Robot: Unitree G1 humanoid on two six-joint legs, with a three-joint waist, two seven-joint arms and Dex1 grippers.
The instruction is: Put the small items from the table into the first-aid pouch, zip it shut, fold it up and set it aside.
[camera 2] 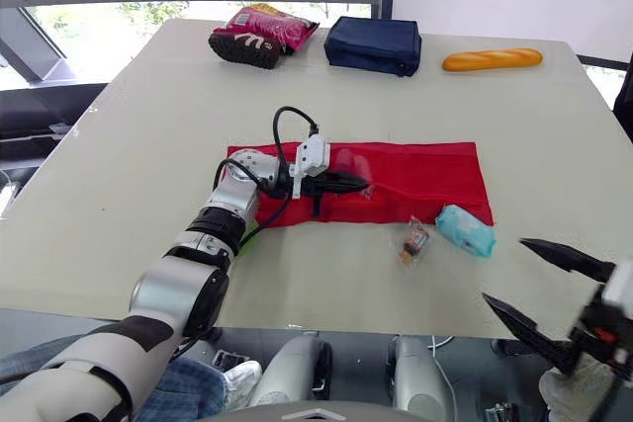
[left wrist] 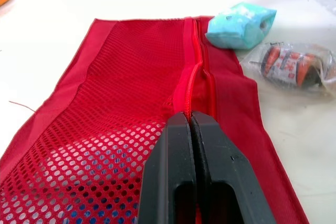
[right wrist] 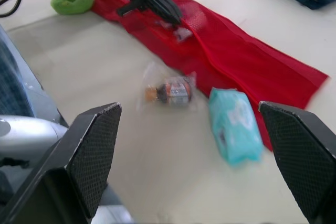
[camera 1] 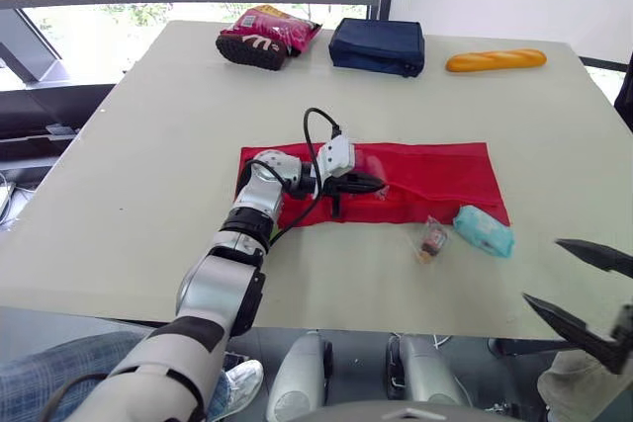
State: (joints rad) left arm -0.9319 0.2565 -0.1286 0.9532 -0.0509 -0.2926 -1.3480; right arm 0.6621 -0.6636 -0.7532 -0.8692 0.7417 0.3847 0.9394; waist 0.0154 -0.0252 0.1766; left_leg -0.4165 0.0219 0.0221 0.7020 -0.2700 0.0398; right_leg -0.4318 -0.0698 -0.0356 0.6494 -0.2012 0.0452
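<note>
Centrally on the pale tabletop (camera 1: 148,165) lay the long red mesh first-aid pouch (camera 1: 435,180), spread flat. The left pincer (camera 1: 379,185) rested on it, its black fingers pressed together on the pouch's red zipper (left wrist: 195,66). Just beside the pouch's near edge sat a teal soft packet (camera 1: 484,230) and a small clear-wrapped item (camera 1: 432,239), close together and outside the pouch. The right pincer (camera 1: 542,269) hovered spread wide by the tabletop's near right edge, apart from both items.

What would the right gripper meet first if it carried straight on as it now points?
Most likely the teal tissue pack at the red pouch's edge, though depth is hard to judge.
</note>
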